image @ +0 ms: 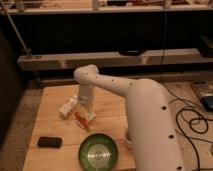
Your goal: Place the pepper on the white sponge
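Observation:
The small orange-red pepper (81, 120) lies on the wooden table (55, 125), just below my gripper (86, 109). A bit of the off-white sponge (91, 118) shows right beside and under the pepper, and the two touch. The gripper points straight down over them, at the end of the white arm (115, 87) that reaches in from the right. I cannot tell whether the gripper still touches the pepper.
A white labelled bottle (68, 106) lies on its side left of the gripper. A black flat block (50, 142) sits at the front left. A green bowl (99, 152) stands at the front edge. The arm's white body (152, 135) covers the table's right side.

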You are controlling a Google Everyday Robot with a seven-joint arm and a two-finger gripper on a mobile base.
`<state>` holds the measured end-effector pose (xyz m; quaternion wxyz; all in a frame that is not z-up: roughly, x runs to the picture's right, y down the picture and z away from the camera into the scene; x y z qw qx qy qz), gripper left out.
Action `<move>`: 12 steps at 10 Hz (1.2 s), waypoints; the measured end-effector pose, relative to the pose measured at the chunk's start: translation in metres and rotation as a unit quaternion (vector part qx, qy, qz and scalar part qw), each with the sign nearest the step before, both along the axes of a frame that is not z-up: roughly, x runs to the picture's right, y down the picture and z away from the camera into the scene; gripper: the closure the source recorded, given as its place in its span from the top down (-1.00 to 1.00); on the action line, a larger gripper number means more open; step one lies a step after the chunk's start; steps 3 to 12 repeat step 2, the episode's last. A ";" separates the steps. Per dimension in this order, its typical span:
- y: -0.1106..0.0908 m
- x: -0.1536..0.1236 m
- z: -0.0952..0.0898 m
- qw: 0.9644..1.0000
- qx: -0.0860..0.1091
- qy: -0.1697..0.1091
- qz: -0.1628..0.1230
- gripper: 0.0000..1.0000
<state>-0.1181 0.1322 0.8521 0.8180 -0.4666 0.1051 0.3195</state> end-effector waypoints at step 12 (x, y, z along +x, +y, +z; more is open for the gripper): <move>0.002 -0.003 0.000 1.000 -0.001 -0.001 -0.002 -0.19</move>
